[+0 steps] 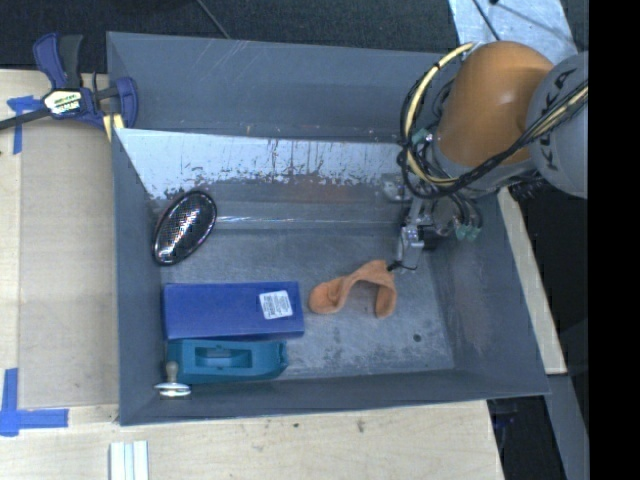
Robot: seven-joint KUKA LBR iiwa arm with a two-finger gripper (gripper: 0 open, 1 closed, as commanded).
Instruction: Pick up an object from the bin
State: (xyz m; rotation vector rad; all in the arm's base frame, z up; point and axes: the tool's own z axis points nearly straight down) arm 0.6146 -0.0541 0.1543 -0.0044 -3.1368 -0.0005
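The arm (555,118) comes in from the right of the camera view, its rounded orange cover (490,103) and a loop of black and yellow cables (413,118) hanging over the right back part of the grey metal bin (300,88). Below them the claw (402,260) points down at the bin floor, right of the middle. How wide it stands cannot be told from this angle, nor whether it has hold of anything.

Just below and to the left of the claw lies a tan bent strip of soft material (350,290), curved like an arch. Its right end is closest to the claw tip and its left end, folded into a thicker lump, points toward the bin's middle. The strip's upper right bend lies just beside the claw tip; whether the two touch is not clear.

The other things lie well apart from the claw, on the left side of the bin. A blue rectangular box (225,311) with a white label (274,305) lies flat just left of the strip. A teal plastic block (225,360) with a silver knob (172,388) at its left end lies against the box's front side. A black oval thing with a glittering mesh face (185,226) rests near the left wall, behind the box
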